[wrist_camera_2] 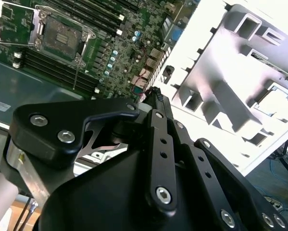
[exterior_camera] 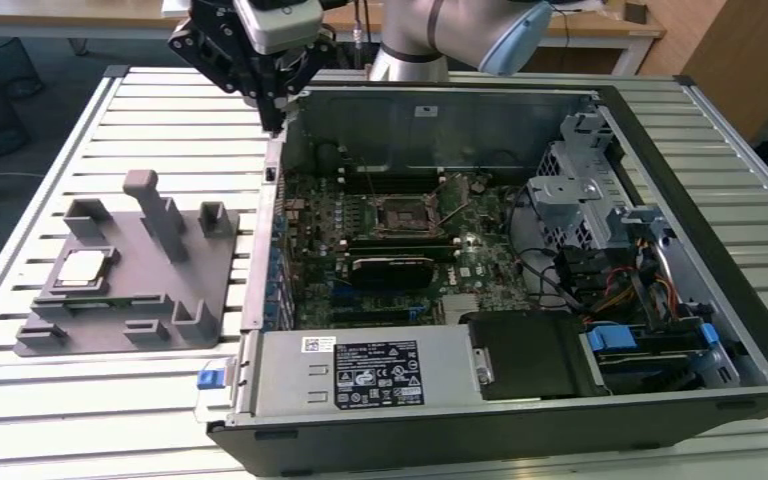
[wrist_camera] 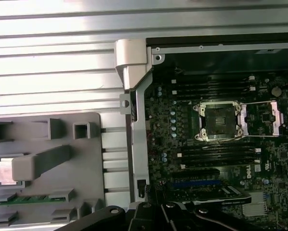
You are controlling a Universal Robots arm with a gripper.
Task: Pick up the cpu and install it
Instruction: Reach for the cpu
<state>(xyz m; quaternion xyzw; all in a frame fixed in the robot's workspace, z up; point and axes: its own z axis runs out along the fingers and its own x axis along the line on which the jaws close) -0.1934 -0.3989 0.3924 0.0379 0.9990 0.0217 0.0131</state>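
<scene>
The cpu (exterior_camera: 84,268) lies in the grey tray (exterior_camera: 157,335) on the table (exterior_camera: 91,400), well apart from the empty, closed pincer (exterior_camera: 275,122) hovering by the computer case (exterior_camera: 491,115), whose edge a careless descent might strike

My gripper (exterior_camera: 275,122): matt black, silver screw heads on links. Cpu (exterior_camera: 84,268), well off from my gripper: pale silvery-grey. Fixture tray (exterior_camera: 157,310) around it: plain mid-grey. Table (exterior_camera: 37,400): silver-white, ribbed in parallel slats. Case (exterior_camera: 491,450) beside my gripper: black outside, bare grey metal inside. Motherboard (exterior_camera: 317,215): dark green, speckled with small silver parts. Socket (exterior_camera: 407,217): black centre, silver frame. Tab (exterior_camera: 213,378) on case edge: bright blue. My arm (exterior_camera: 424,30): silver-grey, with pale blue joint cap (exterior_camera: 511,45).
</scene>
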